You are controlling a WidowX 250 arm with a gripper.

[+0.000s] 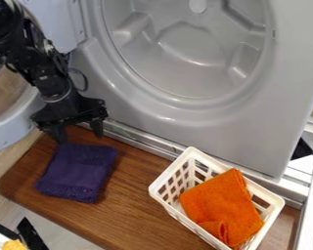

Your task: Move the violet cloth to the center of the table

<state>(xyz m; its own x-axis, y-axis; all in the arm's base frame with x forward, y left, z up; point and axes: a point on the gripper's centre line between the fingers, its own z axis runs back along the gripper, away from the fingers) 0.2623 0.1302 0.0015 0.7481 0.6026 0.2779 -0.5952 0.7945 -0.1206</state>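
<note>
At view's left — violet cloth [78, 172] — long axis slanting lower-left.

Cloth [78, 171]: deep violet, with textured bands along two opposite edges | Second cloth [218, 205]: bright orange | Basket [172, 169]: creamy white, its sides patterned with a grid of openings | Tabletop [136, 210]: warm brown—wood grain in darker streaks | Machine front [237, 127]: plain silvery gray | Arm [47, 78] and gripper [78, 136]: black

Free wooden board [131, 197] between violet cloth [78, 172] and white basket [173, 169], grey machine front [241, 127] blocking behind.
</note>
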